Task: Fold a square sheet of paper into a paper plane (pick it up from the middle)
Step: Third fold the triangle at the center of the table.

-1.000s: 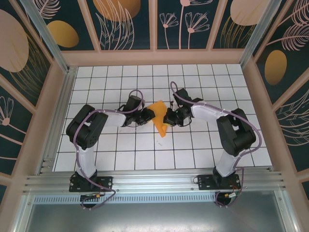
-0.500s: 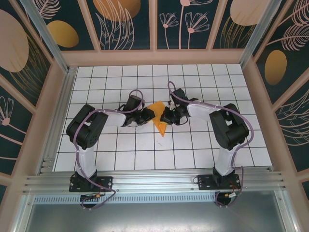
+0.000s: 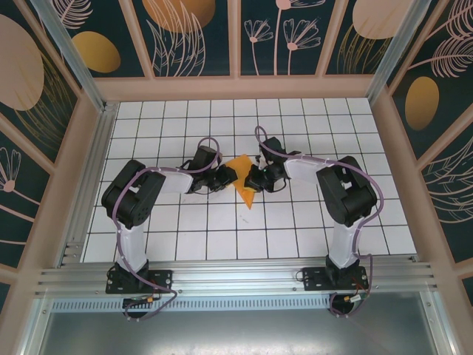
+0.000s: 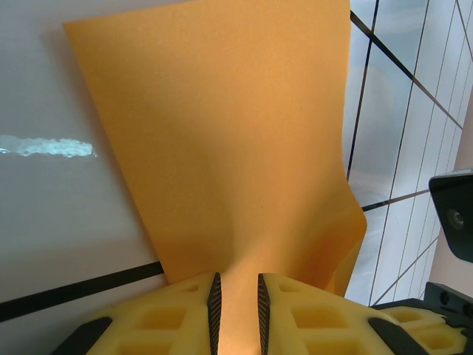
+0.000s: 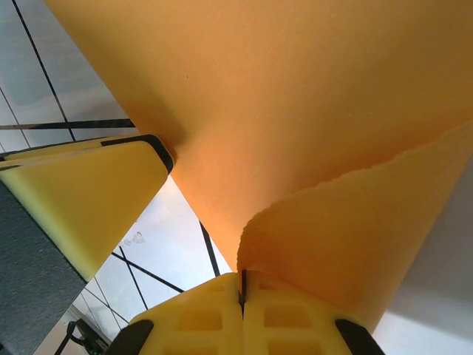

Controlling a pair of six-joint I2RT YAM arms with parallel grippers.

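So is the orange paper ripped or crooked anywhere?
No rip that I can see. The orange paper is pinched by the right fingers only, so it bends and sits tilted. In the right wrist view, one edge near the fingers looks wavy, not straight.

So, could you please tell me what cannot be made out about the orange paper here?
Top external view: the orange paper is too small to count its folds or see the pinch point.
Left wrist view: the left gripper hides the paper's near edge; the frame's top cuts off its far corner.
Right wrist view: the frame crops the paper above the right gripper, so its outline is unclear.
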